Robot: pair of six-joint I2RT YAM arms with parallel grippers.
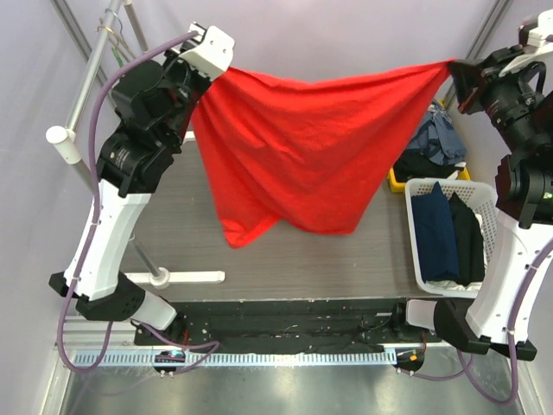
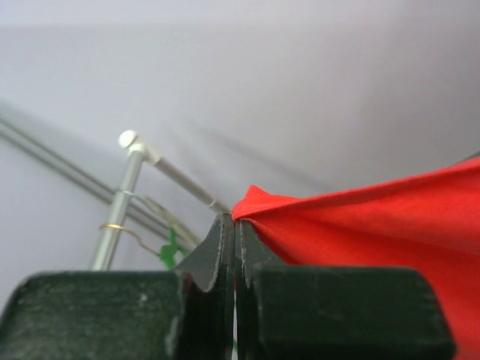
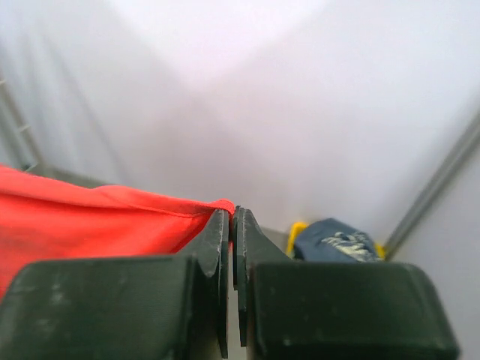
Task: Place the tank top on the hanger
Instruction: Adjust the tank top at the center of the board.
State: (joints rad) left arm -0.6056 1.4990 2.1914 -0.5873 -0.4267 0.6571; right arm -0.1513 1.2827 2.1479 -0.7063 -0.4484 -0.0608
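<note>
My left gripper (image 2: 235,223) and right gripper (image 3: 231,215) each pinch a corner of the top (image 1: 302,156), stretched taut above the table (image 1: 285,259). Thin bites: tugging toward the hanger (image 2: 171,249) could slip one free.

This is a robotics lab test cell. Two white-and-black robot arms (image 1: 112,216) are bolted at 6 o'clock to a dark wood-grain table (image 1: 346,259) enclosed by plain pale lilac walls (image 1: 328,35). A silver metal garment rail (image 1: 86,82) stands at 10 o'clock and a white slatted plastic laundry basket (image 1: 441,182) at 3 o'clock.

Grey table (image 1: 346,259) w/ white basket (image 1: 423,285), yellow bin (image 1: 394,180), rack base (image 1: 186,277)
</note>
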